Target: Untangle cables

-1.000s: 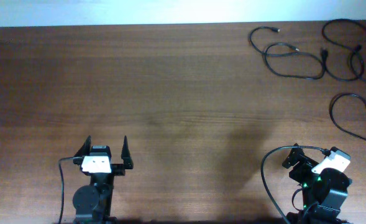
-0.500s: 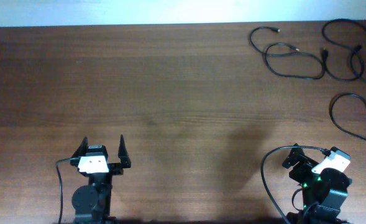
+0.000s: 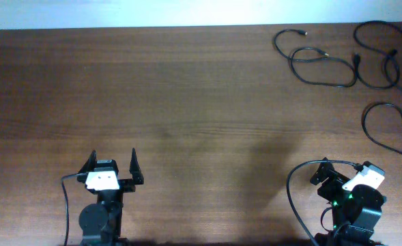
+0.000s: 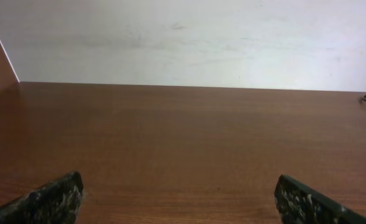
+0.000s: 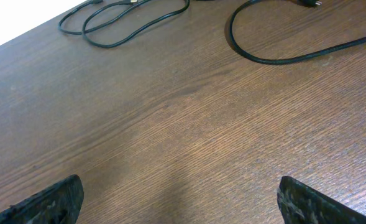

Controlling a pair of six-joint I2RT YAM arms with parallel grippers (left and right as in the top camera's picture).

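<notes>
**Cables lie apart at the far right; both arms parked with nothing held**

At the near left edge of the wooden counter (image 3: 187, 102), the left gripper (image 3: 112, 164) sits close to its base with its jaws spread wide and nothing between them. Its wrist view shows only bare wood up to the pale wall (image 4: 189, 37), with a sliver of black cord just entering at the right edge.

The middle of the counter carries nothing belonging to the task.

The right gripper (image 3: 321, 172) is at the near right. From overhead its jaws are hard to make out, but its own wrist view shows the two tips far apart at the bottom corners with only wood between them, so it stands wide and holds nothing.

The cables are gathered in the far right corner, the nearest of them close to the right arm. One looped cable (image 3: 317, 61) lies furthest left of the group, a second cable (image 3: 381, 55) curls beside it toward the right edge, and a third cable (image 3: 385, 126) lies nearer, on its own. From above, the third is plainly separate; the first two come close near a plug, and whether they touch or cross there is too small to tell. Judging by this layout, the untangling looks done or nearly so, with at most that one spot left to check.

No brand, label or writing can be read anywhere.
</notes>
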